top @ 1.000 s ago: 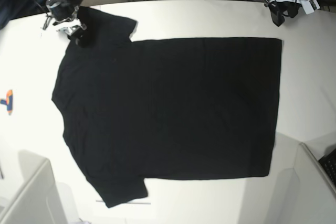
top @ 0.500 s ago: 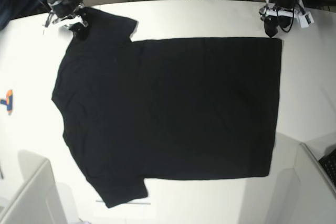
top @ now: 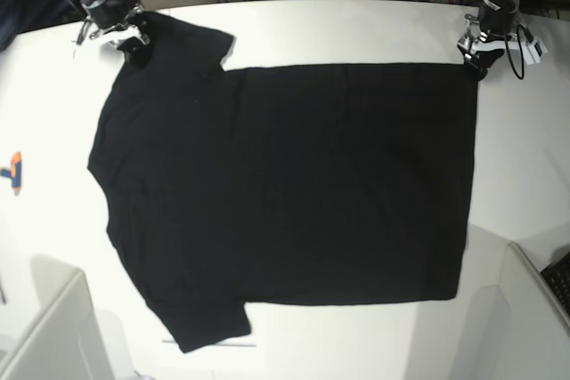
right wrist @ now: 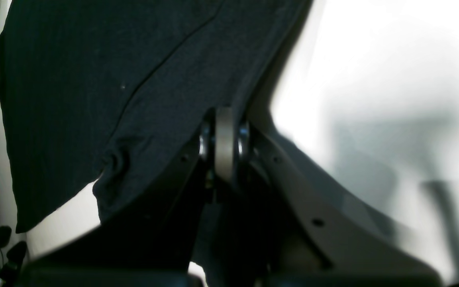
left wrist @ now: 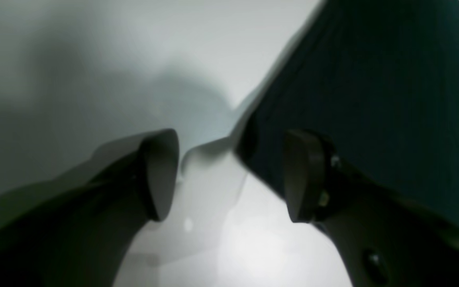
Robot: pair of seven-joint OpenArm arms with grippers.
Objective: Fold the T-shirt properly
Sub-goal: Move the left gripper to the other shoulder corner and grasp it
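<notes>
The T-shirt (top: 285,193) is lying flat, plain side up, on the white bench (top: 53,246); no fold is showing yet. The right pincer (right wrist: 224,143) is pinching its far sleeve; the left pincer (left wrist: 229,175) is straddling a hem corner, spread. An orange object (top: 12,172) is lying well apart.

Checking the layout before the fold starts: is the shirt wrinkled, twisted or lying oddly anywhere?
Mostly no. The T-shirt lies flat and smooth on the table. The one bunched spot is the far sleeve, where the right gripper has its jaws shut on the cloth. The left gripper stands open at the hem corner.
</notes>
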